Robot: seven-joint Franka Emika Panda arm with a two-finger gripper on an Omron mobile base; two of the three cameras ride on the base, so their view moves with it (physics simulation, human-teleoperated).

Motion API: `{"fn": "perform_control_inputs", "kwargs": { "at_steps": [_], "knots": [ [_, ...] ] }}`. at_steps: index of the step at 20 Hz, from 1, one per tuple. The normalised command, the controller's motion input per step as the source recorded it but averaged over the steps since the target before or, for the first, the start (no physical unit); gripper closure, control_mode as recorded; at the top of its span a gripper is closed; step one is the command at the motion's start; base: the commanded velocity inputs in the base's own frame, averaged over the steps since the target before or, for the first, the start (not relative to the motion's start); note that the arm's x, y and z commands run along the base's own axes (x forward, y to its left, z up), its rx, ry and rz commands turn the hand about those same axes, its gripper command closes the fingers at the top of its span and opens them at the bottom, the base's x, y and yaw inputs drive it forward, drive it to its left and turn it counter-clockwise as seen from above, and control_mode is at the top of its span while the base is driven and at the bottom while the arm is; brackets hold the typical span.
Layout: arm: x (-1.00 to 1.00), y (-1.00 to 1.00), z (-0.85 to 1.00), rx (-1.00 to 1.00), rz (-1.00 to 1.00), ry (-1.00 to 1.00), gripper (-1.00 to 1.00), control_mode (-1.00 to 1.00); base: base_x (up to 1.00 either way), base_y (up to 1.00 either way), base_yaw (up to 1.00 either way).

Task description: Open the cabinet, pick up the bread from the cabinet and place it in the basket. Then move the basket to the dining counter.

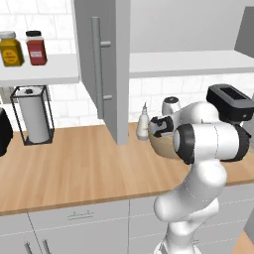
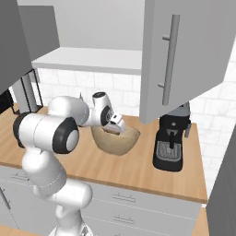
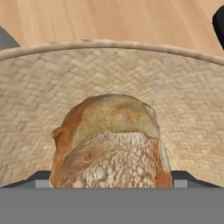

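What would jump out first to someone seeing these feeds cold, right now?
The bread looms large in the hand view, lying inside the woven basket. From the base views, the white arm reaches down with its pincer into that basket on the wood worktop. Above, the grey cabinet door hangs open over a white shelf, with a black coffee machine to the basket's right.

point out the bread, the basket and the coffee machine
bread (image 3: 109, 144): hand view, crusty top of the loaf.
basket (image 2: 123, 143): right base view, woven outer wall.
coffee machine (image 2: 169, 152): right base view, drip tray on its black front.
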Motion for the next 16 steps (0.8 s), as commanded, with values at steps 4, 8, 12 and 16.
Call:
{"fn": "perform_control_inputs", "kwargs": {
  "at_steps": [4, 8, 12, 16],
  "knots": [
    [0.26, -0.17, -0.72, 0.0, 0.0, 0.02, 1.0, -1.0, 0.0, 0.0, 0.0],
    [-0.06, -0.12, -0.34, 0.01, 0.0, 0.0, -1.0, -1.0, 0.0, 0.0, 0.0],
    [-0.43, -0.12, 0.0, 0.0, 0.0, 0.0, -1.0, -1.0, 0.0, 0.0, 0.0],
    [-0.67, -0.2, 0.0, 0.0, -0.03, 0.0, -1.0, -1.0, 0.0, 0.0, 0.0]
  ]
}}
